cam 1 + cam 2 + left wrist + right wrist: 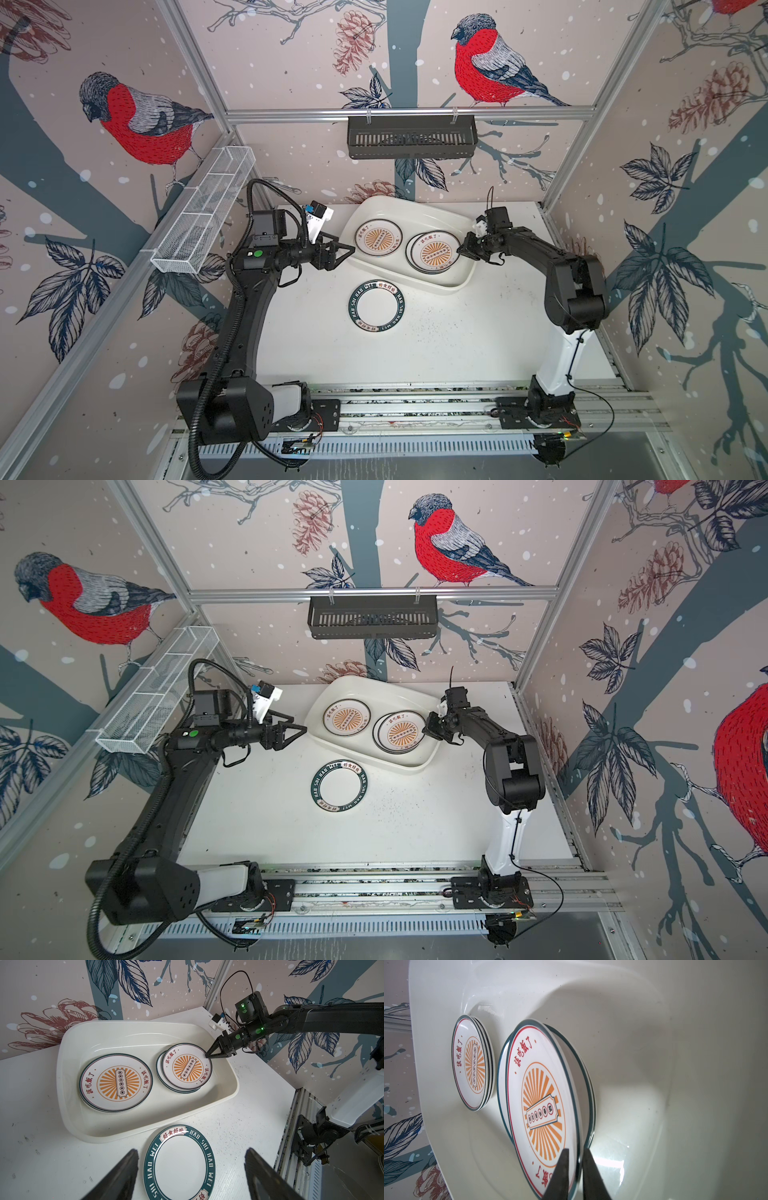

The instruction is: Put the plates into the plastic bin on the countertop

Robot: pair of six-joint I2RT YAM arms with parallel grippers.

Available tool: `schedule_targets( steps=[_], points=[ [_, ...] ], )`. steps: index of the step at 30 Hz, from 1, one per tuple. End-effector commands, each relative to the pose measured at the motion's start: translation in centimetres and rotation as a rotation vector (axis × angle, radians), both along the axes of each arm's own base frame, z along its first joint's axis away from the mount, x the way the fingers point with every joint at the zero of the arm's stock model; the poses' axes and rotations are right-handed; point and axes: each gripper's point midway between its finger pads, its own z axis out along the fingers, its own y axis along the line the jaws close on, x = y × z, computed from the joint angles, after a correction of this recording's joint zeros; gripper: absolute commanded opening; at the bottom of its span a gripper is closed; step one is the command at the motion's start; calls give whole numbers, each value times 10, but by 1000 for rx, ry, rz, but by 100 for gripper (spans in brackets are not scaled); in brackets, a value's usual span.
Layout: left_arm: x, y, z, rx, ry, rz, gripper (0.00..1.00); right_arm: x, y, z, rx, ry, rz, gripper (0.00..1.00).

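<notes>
The right end effector (458,250) is reaching into the plastic bin (419,214) and straddling the near rim of the top plate (434,253) of the right-hand pile, which is lying a little off-centre on the plates beneath it. In the right wrist view its jaws are standing only narrowly apart on either side of that rim, and I cannot tell whether the pads are pressing the plate or have just let go. The step in hand is probably the release. To do it well, the jaws should be opening only as far as needed to clear the rim, with the plate's weight already resting on the pile so that nothing drops or clatters. The retreat should be going outward along the plate's own plane and then upward. Lifting straight up is risky, since the lower finger is sitting under the rim and could be tipping the plate or sliding it off the pile. The bin wall is close behind the wrist, so the way out needs watching there too. A second pile (378,237) is lying in the bin's left half, well clear of this move. The left end effector (347,251) is hovering wide open and empty just beside the bin's left end. One green-rimmed plate (376,306) is waiting on the tabletop (478,332) in front of the bin, so the task is nearly done.
</notes>
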Motion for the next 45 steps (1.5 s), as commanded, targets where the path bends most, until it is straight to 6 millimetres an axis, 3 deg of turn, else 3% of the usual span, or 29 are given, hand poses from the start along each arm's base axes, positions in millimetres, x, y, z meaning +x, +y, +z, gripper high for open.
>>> schedule_targets(
  steps=[1,11,17,22,29,36,40,45],
  points=[
    [-2,-3,7,-6,-48,-30,80,0,-1,4,-12,-11,11,16],
    [-3,-3,7,-5,-47,-32,80,0,-1,5,-14,-11,12,16],
    [0,-2,0,-11,-21,-8,82,3,0,16,-9,-32,13,16],
    [15,9,-27,-5,66,101,84,9,-1,38,-4,-88,2,17],
    [34,32,-76,-41,227,325,85,10,0,89,35,-239,-5,17],
    [31,55,-121,-111,375,395,83,-25,3,138,101,-393,25,18],
    [28,69,-154,-132,494,439,81,-56,7,146,171,-444,55,21],
    [20,60,-191,-173,608,383,78,-95,12,146,221,-473,84,23]
  ],
)
